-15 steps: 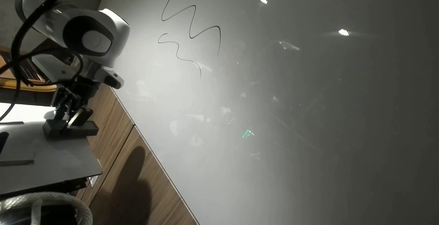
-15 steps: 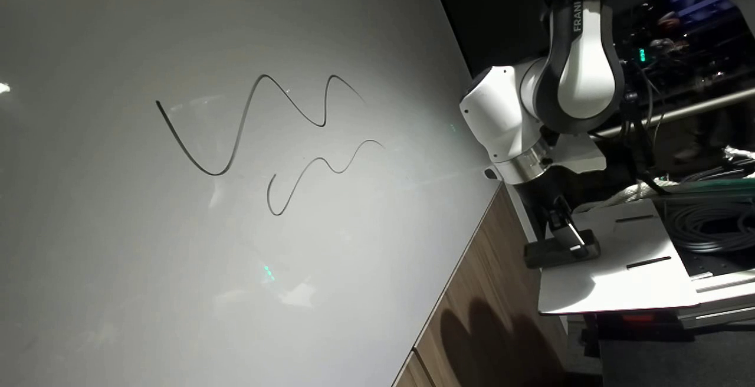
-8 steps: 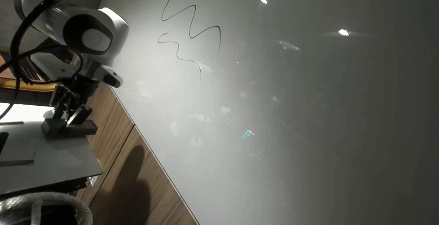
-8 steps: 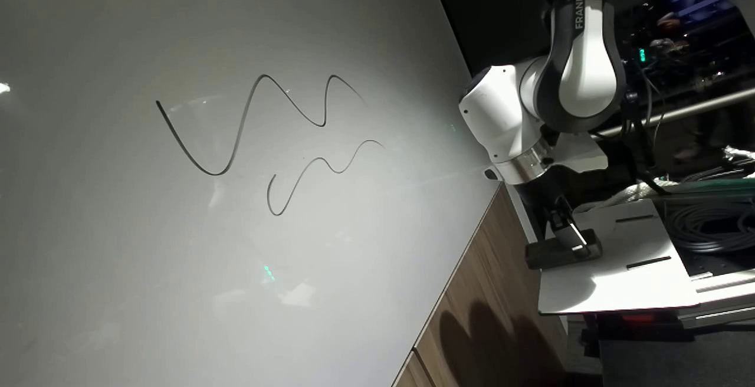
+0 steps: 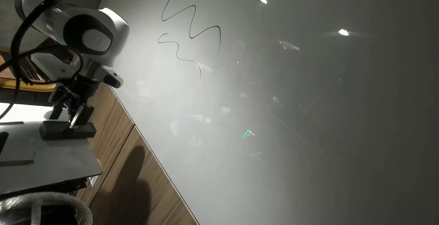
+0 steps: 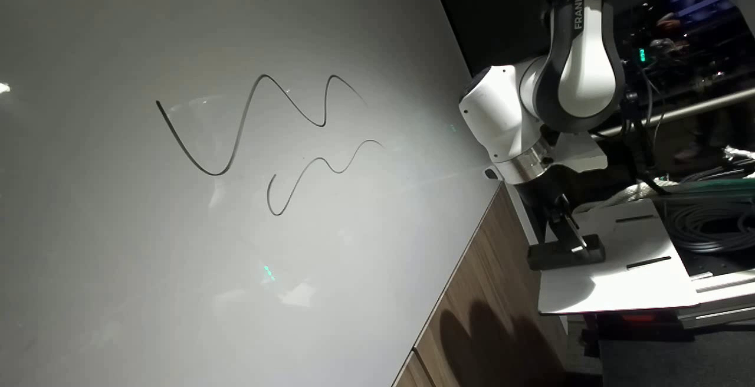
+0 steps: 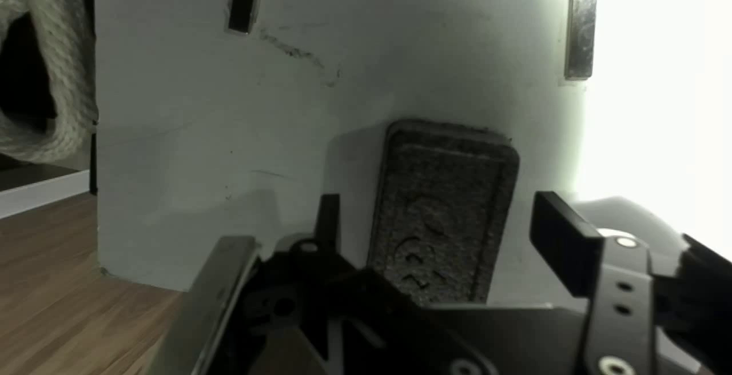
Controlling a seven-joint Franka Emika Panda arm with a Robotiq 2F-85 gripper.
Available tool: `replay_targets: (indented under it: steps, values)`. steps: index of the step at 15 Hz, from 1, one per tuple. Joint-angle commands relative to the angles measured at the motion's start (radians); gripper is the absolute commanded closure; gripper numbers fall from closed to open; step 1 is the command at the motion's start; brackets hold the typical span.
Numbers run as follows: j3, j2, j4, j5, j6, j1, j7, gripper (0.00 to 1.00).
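My end effector (image 7: pixel 439 218) has its jaws spread apart, angular black fingers (image 7: pixel 566 243) on either side of a block (image 7: pixel 446 203), with a gap to each in the wrist view. The block lies on the worktop (image 7: pixel 200 106) near its edge: a round-cornered rectangle with a coarse, felt-like face. I see its long axis running up the wrist view, top leaning slightly right; in both exterior views one end points toward the wood-grain panels (image 5: pixel 161 190). It's charcoal grey, rimmed, with ring-like marks I can't read. The worktop is smooth, pale and scuffed, with narrow strips (image 7: pixel 245 3); a thick braided rope (image 7: pixel 68 72) curves just past it. Beyond, a glossy grey wall (image 5: pixel 291 132) carries two black wavy strokes (image 6: pixel 242 120).
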Motion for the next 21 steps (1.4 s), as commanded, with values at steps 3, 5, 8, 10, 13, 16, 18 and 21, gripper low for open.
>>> replay_targets:
  steps: [3, 5, 8, 10, 13, 16, 18, 21]
  values:
    - [0.002, -0.022, 0.001, -0.004, -0.029, -0.005, 0.005, 0.06]
    - [0.004, -0.021, 0.001, 0.001, -0.029, -0.003, 0.006, 0.12]
    - [0.004, -0.010, 0.000, 0.008, -0.022, -0.003, 0.003, 0.20]
    - [0.005, -0.011, -0.001, 0.008, -0.021, -0.002, 0.005, 0.42]
    - [0.006, -0.011, -0.002, 0.010, -0.021, 0.000, 0.007, 0.65]
    - [0.009, -0.016, -0.002, 0.014, -0.025, 0.002, 0.006, 0.72]
    - [0.014, -0.032, -0.002, 0.018, -0.035, 0.008, 0.008, 0.72]
    - [0.022, -0.045, 0.000, 0.022, -0.041, 0.014, 0.007, 0.72]
